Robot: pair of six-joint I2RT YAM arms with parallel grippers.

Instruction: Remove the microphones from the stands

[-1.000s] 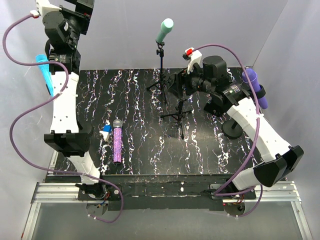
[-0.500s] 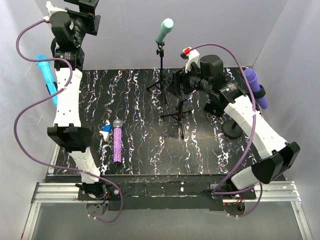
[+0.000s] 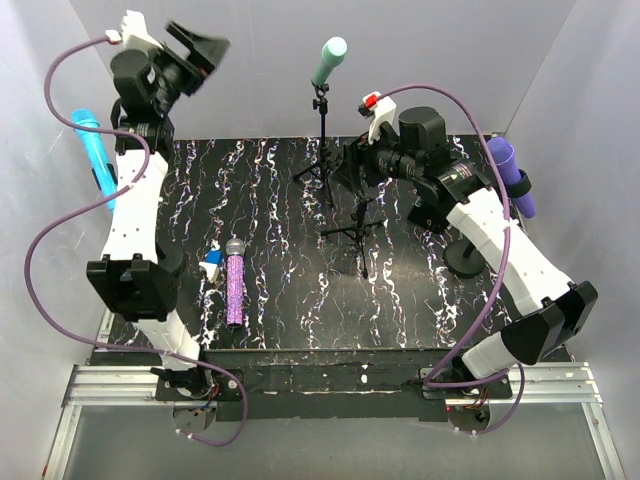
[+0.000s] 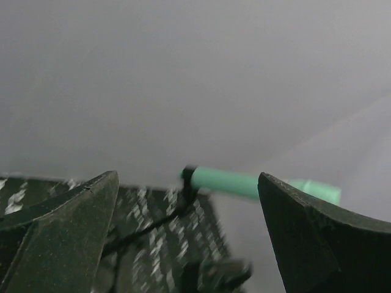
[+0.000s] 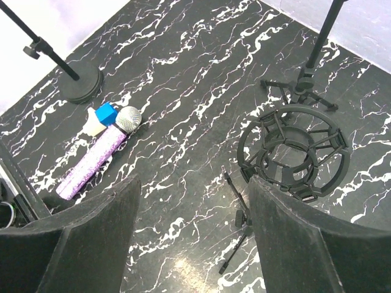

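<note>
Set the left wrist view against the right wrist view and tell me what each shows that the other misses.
Only the left wrist view: the green microphone, held in its stand clip. Only the right wrist view: the purple microphone lying flat beside a blue block, a round stand base, and an empty shock mount. Both: the black marbled tabletop.

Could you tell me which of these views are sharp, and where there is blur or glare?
Top external: sharp overall, only the left gripper is smeared. Left wrist: soft throughout, the green microphone blurred against the grey wall. Right wrist: crisp, the purple glitter microphone and shock mount clear, with a pale sheen on the glossy table near the bottom.
</note>
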